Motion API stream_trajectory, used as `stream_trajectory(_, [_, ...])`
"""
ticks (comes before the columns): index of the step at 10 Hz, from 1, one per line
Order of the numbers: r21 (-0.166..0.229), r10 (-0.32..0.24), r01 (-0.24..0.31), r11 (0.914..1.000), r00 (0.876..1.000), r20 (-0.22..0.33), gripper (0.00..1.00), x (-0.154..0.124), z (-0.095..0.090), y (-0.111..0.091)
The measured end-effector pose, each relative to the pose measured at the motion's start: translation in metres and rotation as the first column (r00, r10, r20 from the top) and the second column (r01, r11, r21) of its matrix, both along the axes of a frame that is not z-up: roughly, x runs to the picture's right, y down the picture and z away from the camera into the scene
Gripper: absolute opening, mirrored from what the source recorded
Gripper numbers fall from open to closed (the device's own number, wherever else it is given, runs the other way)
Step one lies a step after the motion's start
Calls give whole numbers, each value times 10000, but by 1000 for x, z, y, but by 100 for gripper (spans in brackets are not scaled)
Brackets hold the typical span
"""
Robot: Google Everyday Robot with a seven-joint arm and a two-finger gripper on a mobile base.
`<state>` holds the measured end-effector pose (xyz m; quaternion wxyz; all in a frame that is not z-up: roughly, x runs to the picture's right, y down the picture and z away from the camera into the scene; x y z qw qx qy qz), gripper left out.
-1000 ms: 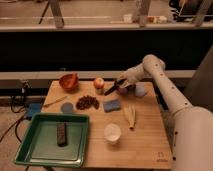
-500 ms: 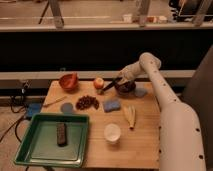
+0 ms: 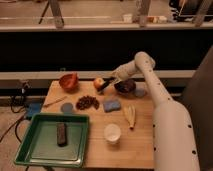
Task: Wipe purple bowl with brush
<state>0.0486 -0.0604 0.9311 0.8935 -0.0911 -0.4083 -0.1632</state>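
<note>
One gripper (image 3: 114, 81), centre frame, clenched on brush (image 3: 106, 86), poised just left of purple bowl (image 3: 125, 86) beside apple (image 3: 99, 82). Wiping step apparently under way; next, swinging brush head right, into bowl, without nudging apple or tipping bowl.

the gripper (image 3: 113, 81) hangs over the back of the table (image 3: 140, 145), between the apple (image 3: 99, 82) on its left and the purple bowl (image 3: 125, 86) on its right, with the brush (image 3: 106, 87) at its tip. the tray (image 3: 30, 150) sits front-left, a bar (image 3: 61, 134) in it.
</note>
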Motion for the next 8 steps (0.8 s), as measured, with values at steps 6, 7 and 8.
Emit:
stream_trajectory(6, [-232, -521, 513, 9984, 9980, -361, 0, 18, -25, 34])
stream_trajectory(7, [-272, -484, 469, 9985, 9973, -554, 0, 26, -22, 34])
stream_trajectory(8, [-286, -386, 364, 9989, 9961, -798, 0, 36, -19, 33])
